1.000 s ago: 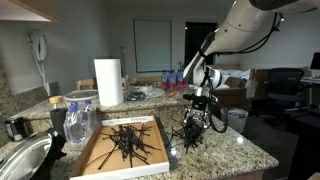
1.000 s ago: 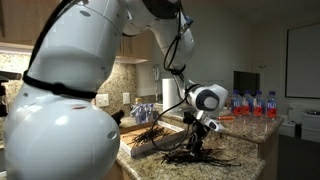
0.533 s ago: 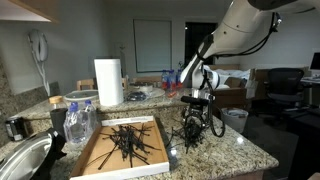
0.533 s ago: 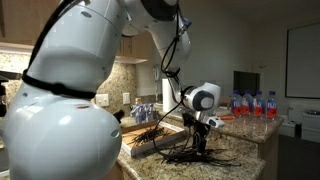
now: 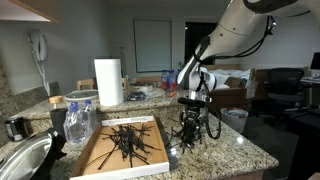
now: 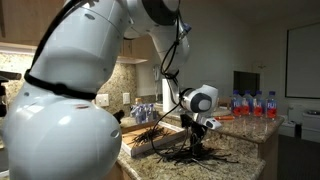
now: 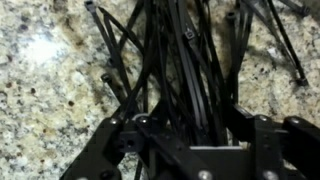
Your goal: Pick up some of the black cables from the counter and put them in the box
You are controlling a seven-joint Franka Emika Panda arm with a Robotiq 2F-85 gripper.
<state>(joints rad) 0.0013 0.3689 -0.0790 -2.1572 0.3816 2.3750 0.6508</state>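
Many black cables [image 7: 185, 60] between tool [image 5: 191, 126] jaws; tool lower than before; grip: cannot tell.

In the wrist view the lower edge cuts off the claw [image 7: 190, 128]. Its fingertips are buried among the black cables [image 7: 175, 60], so any grip is unclear. In an exterior view the frame's corner crops the metal bowl [image 5: 25, 160].

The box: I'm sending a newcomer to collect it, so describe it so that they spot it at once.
On the speckled granite counter, look in front of the white paper towel roll. The box lies there, a wide, shallow tan cardboard tray holding some black cables. Its neighbours are a round metal bowl and a clear bottle; only it is flat, rectangular and cardboard.
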